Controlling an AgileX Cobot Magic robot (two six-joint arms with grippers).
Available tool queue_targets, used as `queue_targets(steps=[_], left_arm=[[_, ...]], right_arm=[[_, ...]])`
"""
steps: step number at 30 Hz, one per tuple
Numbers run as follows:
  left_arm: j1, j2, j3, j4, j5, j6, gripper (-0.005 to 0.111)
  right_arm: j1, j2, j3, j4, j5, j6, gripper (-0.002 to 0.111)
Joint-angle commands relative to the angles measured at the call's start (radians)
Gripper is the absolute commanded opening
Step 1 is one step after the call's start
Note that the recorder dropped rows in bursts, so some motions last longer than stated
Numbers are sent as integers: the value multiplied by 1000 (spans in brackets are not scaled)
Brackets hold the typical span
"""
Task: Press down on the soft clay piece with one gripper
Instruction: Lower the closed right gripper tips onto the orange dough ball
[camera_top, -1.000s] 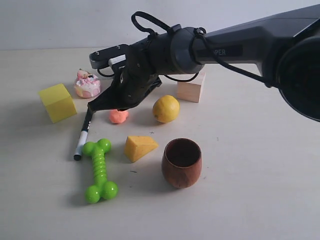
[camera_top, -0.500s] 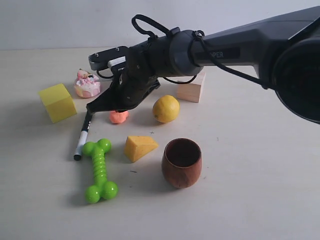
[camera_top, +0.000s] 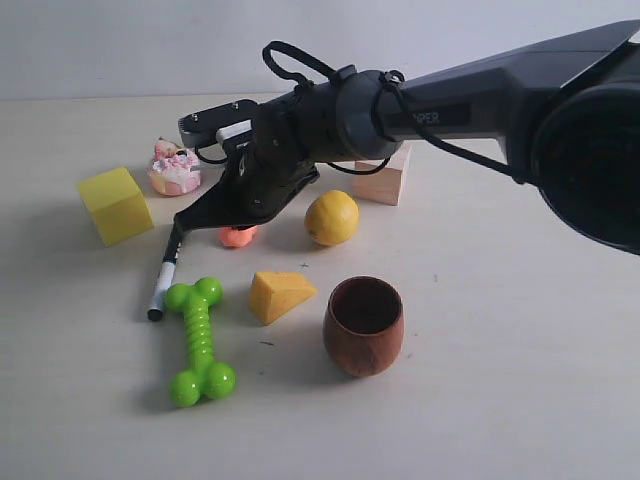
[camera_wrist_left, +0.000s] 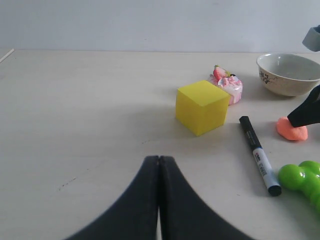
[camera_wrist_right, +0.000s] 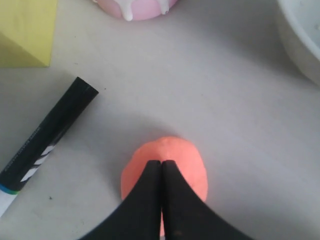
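The soft clay piece (camera_top: 238, 238) is a small salmon-orange lump lying between the black marker and the lemon (camera_top: 332, 217). My right gripper (camera_top: 234, 225) reaches across from the right and hangs right over it, shut. In the right wrist view the closed right gripper (camera_wrist_right: 161, 163) rests on top of the clay (camera_wrist_right: 172, 148), covering its near half. The left wrist view shows the clay (camera_wrist_left: 291, 131) with a black fingertip (camera_wrist_left: 306, 111) touching its top. My left gripper (camera_wrist_left: 159, 159) is shut on nothing, high over bare table, away from the clay.
Around the clay: a black marker (camera_top: 163, 272), yellow cube (camera_top: 116, 205), pink-frosted cake toy (camera_top: 174, 168), wooden block (camera_top: 383, 181), cheese wedge (camera_top: 278, 295), green bone toy (camera_top: 198, 340), wooden cup (camera_top: 364, 325). A white bowl (camera_wrist_left: 288, 73) stands behind the clay.
My right gripper has sunk a little, coming down on the clay; less of the clay shows under it. Nothing else has moved.
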Motion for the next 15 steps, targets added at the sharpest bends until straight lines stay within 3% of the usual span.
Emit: queue_targets(steps=[1, 15], left_arm=[[-5, -2, -3, -3, -11, 0, 0], [-5, -2, -3, -3, -11, 0, 0]], right_arm=[[4, 12, -3, 1, 7, -9, 0], [4, 37, -3, 1, 79, -9, 0]])
